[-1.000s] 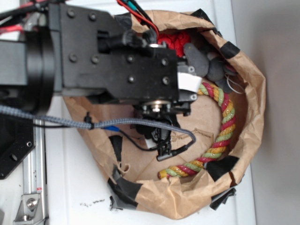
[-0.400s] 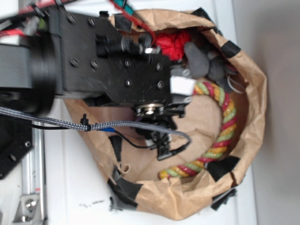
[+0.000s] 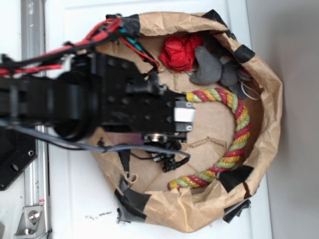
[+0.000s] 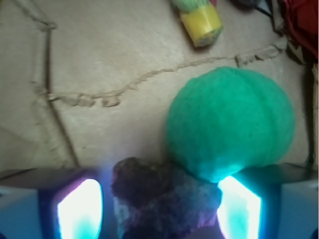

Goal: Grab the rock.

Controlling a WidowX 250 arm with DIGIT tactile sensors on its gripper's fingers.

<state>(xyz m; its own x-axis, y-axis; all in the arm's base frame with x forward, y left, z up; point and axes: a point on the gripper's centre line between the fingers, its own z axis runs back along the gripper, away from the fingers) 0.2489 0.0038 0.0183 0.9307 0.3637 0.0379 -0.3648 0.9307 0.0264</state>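
Note:
In the wrist view the rock (image 4: 164,199), dark, lumpy and rough, lies on the brown paper floor between my two fingers. My gripper (image 4: 159,211) is open around it: the right pad (image 4: 238,209) is at the rock's edge and the left pad (image 4: 79,211) stands a small gap away. The green ball (image 4: 229,119) touches the rock's far right side. In the exterior view my arm (image 3: 124,107) reaches down into the paper bag and hides the gripper, the rock and the ball.
The brown paper bag's rim (image 3: 271,99) walls in the space. A red, yellow and green rope (image 3: 239,124) curves along the right side; its yellow end (image 4: 200,22) shows beyond the ball. A red cloth (image 3: 180,52) and smooth grey pieces (image 3: 207,64) lie at the back.
My arm has lowered into the bag. The red cloth and grey pieces, half covered before, now show fully.

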